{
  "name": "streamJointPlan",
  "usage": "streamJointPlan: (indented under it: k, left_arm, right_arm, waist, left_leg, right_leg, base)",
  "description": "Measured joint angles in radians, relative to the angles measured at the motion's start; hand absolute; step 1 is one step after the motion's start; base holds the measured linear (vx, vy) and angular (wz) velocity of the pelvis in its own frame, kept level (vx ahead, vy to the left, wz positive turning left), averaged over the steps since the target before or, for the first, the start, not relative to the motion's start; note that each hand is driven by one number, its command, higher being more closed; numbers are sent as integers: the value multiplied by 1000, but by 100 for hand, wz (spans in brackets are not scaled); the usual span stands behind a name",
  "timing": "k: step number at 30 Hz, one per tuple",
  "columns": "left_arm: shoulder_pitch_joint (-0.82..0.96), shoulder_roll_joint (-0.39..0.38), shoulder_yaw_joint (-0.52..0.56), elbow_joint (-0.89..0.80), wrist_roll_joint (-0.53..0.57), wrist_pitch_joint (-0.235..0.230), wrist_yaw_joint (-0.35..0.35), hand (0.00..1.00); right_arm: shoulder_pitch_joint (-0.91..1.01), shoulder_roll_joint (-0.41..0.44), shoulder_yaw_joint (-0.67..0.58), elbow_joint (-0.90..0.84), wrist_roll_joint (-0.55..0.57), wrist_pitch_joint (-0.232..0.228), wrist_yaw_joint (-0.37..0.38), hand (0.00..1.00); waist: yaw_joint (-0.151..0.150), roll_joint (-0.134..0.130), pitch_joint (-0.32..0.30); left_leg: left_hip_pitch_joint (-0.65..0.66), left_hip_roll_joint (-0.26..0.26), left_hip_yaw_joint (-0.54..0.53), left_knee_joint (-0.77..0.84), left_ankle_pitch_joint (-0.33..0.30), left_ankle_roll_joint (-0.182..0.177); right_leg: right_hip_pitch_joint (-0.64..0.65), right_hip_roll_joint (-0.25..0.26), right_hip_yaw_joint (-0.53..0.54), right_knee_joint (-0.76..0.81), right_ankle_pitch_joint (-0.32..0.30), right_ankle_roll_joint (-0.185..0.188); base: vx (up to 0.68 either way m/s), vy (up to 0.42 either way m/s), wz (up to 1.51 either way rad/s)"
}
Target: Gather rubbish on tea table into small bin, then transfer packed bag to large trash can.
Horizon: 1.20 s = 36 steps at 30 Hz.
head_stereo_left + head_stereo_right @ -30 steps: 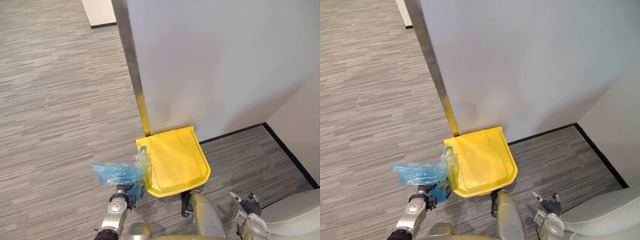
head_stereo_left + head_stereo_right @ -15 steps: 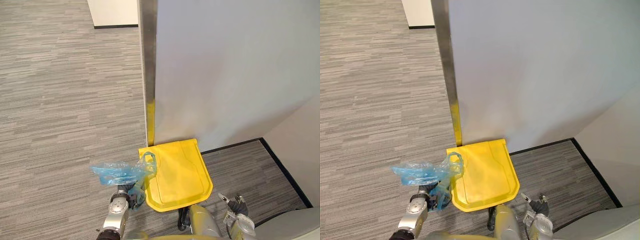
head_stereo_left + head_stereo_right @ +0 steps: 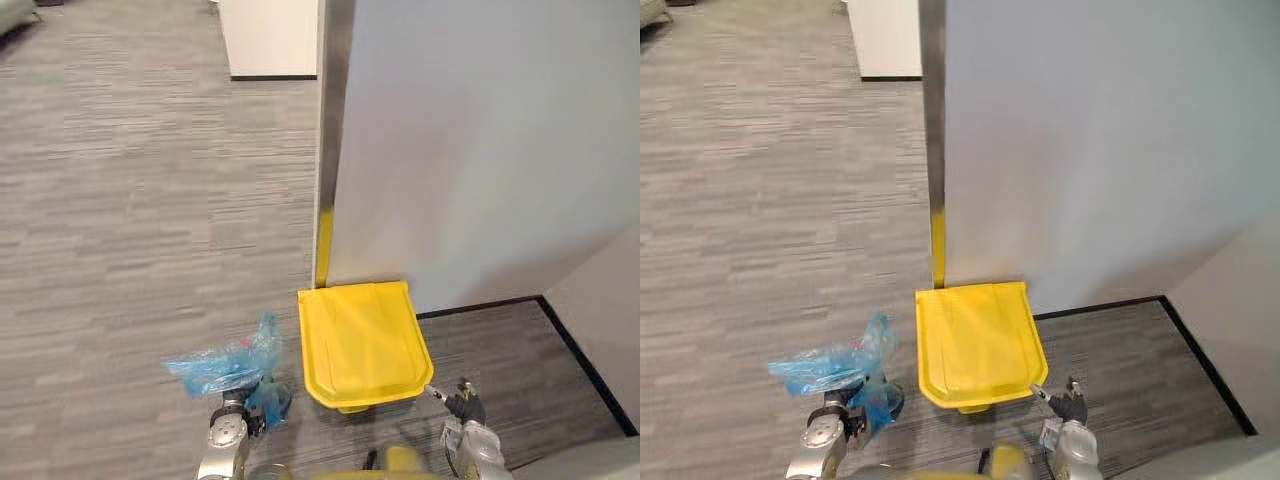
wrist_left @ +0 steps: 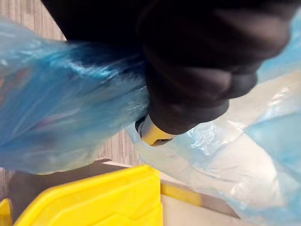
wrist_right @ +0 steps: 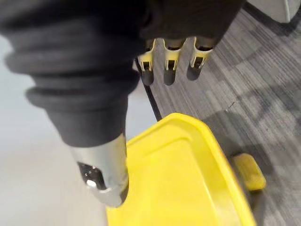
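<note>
At our left hand (image 3: 230,428): fingers clenched on the bunched blue bag (image 3: 222,366).
We hold the bag up above the fist, just left of the yellow trash can (image 3: 362,345), apart from it. The can's lid is down, and its back is against the grey wall (image 3: 480,150). Our right hand (image 3: 462,408) hovers by the can's near right corner, fingers straight, holding nothing.

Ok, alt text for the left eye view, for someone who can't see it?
The robot's left hand holds a bunched blue plastic bag over grey carpet, just left of a closed yellow-lidded trash can against a grey wall. Its open right hand hovers by the can's near right corner.
</note>
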Motion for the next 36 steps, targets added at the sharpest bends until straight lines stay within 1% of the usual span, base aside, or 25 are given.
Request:
streamJointPlan:
  k: [1,2,3,4,5,7,8,9,10,11,12,13,14,15,16,17,18,19,21,24,26,29,32,34,36]
  left_arm:
    - [0,-3,-8,13,-1,1,-1,100]
    - [0,-3,-14,14,-1,1,-1,100]
    - [-2,1,-34,14,-2,0,0,100]
    - [-1,9,-42,14,-4,-1,0,100]
    - [1,16,-52,15,-10,-1,0,100]
    - [3,16,-54,15,-11,-1,0,100]
    - [3,16,-58,14,-11,-1,-1,100]
    - [3,16,-63,14,-11,-1,-2,100]
    - [4,16,-70,14,-11,-1,-2,100]
    - [8,15,-73,14,-11,-2,-4,100]
    - [8,15,-73,14,-11,-2,-4,100]
    - [11,15,-74,15,-11,-2,-4,100]
    - [8,21,-74,24,-11,-2,-4,100]
    - [3,25,-77,37,-11,-2,-4,100]
    - [4,38,-80,54,-11,-2,-4,100]
    - [5,49,-80,67,-10,0,-4,100]
    - [5,51,-80,74,-10,0,-4,100]
    - [5,49,-86,82,-10,0,-4,100]
    - [10,51,-90,93,-9,-1,-4,100]
    - [8,53,-89,114,-8,-1,-3,100]
    - [2,55,-89,129,-8,-1,-3,100]
    - [1,70,-89,133,-8,-1,-3,100]
    - [-1,73,-88,133,-7,-2,-2,100]
    - [0,74,-88,133,-7,-2,-2,100]
    - [0,76,-88,134,-7,-3,-3,100]
  right_arm:
    - [-24,-18,14,15,1,-1,-2,0]
    - [-34,-22,15,26,1,-1,-2,0]
    - [-38,-24,12,47,1,-1,-4,0]
    - [-39,-27,12,65,1,-1,-7,0]
    - [-42,-28,11,75,2,0,-14,0]
    - [-32,-29,6,75,2,1,-23,0]
    - [-27,-32,6,74,2,1,-22,0]
    - [-24,-31,8,72,2,1,-22,0]
    - [-16,-32,7,71,2,1,-22,0]
    - [-7,-37,6,69,2,0,-22,0]
    - [-5,-38,5,68,2,-1,-22,0]
    - [-4,-44,-13,71,2,-1,-22,0]
    - [-7,-42,-22,79,3,-1,-21,0]
    - [-4,-31,-24,85,3,2,-20,0]
    - [12,-17,-31,89,4,2,-20,0]
    - [18,-18,-31,99,5,2,-20,0]
    - [21,-22,-32,106,8,2,-20,0]
    - [31,-29,-32,109,11,2,-20,0]
    - [33,-31,-31,113,11,1,-20,0]
    - [28,-42,-30,113,11,1,-20,0]
    - [24,-50,-30,115,11,1,-20,0]
    - [9,-68,-29,118,11,1,-20,0]
    - [-20,-74,-27,140,10,-1,-20,0]
    - [-28,-73,-20,148,10,0,-20,0]
    - [-34,-73,-14,148,10,0,-19,0]
  waist:
    - [3,39,3]
    - [1,44,4]
    - [0,45,11]
    - [-9,49,16]
    - [-14,51,23]
    - [-15,46,26]
    - [-13,45,27]
    - [-21,43,35]
    - [-27,35,40]
    - [-43,36,37]
    - [-47,39,36]
    - [-66,61,32]
    - [-67,73,28]
    - [-67,66,26]
    - [-66,58,23]
    - [-68,44,15]
    - [-69,54,21]
    - [-70,51,18]
    - [-70,68,16]
    - [-71,88,7]
    - [-75,94,10]
    - [-76,86,12]
    - [-71,82,14]
    - [-71,77,17]
    - [-68,67,25]
  left_leg:
    - [-41,22,-12,5,12,-9]
    - [-54,23,-18,-6,30,-9]
    - [-57,19,-26,-58,80,-26]
    - [-59,23,-32,-96,104,-45]
    - [-75,28,-38,-108,122,-67]
    - [-99,43,-42,-94,142,-89]
    - [-99,45,-41,-91,141,-88]
    - [-103,58,-22,-32,121,-65]
    - [-98,65,-12,2,113,-54]
    - [-73,72,-3,7,104,-39]
    - [-67,74,0,-1,103,-37]
    - [-34,70,7,-87,90,-35]
    - [-6,67,22,-201,77,-35]
    - [-10,58,34,-223,89,-41]
    - [-6,36,39,-268,115,-43]
    - [3,20,40,-283,128,-34]
    - [9,13,42,-288,132,-30]
    - [25,5,47,-296,143,-16]
    - [50,0,60,-318,144,-17]
    - [67,1,71,-326,145,-18]
    - [73,3,72,-326,145,-18]
    - [96,9,75,-326,145,-19]
    - [98,6,95,-325,145,-18]
    - [98,5,97,-324,144,-18]
    - [88,7,99,-308,127,-11]
  right_leg:
    - [4,25,-6,-79,48,-17]
    - [6,31,-9,-110,69,-19]
    - [6,35,-23,-162,114,-25]
    - [6,35,-35,-193,139,-32]
    - [4,36,-57,-215,161,-41]
    - [8,31,-81,-248,191,-54]
    - [12,28,-87,-255,197,-57]
    - [24,20,-107,-250,201,-62]
    - [24,14,-116,-247,202,-61]
    - [24,3,-130,-250,210,-49]
    - [22,2,-134,-252,212,-46]
    - [20,6,-137,-273,225,-35]
    - [20,15,-136,-308,255,-13]
    - [22,10,-135,-332,274,-13]
    - [25,0,-135,-378,304,0]
    - [30,-9,-130,-400,325,7]
    - [39,-14,-130,-412,335,8]
    - [64,-18,-126,-436,352,16]
    - [92,-16,-113,-467,369,20]
    - [101,-8,-103,-496,384,22]
    - [107,0,-102,-505,386,19]
    - [136,15,-90,-531,395,8]
    - [134,15,-73,-544,407,11]
    - [131,15,-66,-543,410,11]
    - [103,17,-48,-506,400,12]
  base:
    - [-207,-32,-19]
    - [-200,-45,12]
    - [-191,-88,29]
    - [-185,-97,43]
    - [-173,-62,39]
    - [-153,-60,25]
    - [-158,-33,25]
    - [-126,7,31]
    - [-233,72,46]
    - [-212,94,34]
    - [-218,119,31]
    - [-177,184,13]
    - [-163,174,8]
    - [-166,194,-1]
    - [-66,114,-4]
    - [-42,117,-1]
    - [-6,111,0]
    - [-21,115,-2]
    - [9,83,-16]
    - [79,5,-15]
    - [94,-12,-5]
    - [64,-28,-13]
    - [-24,-9,-20]
    - [-57,-7,-11]
    - [-74,-5,-20]
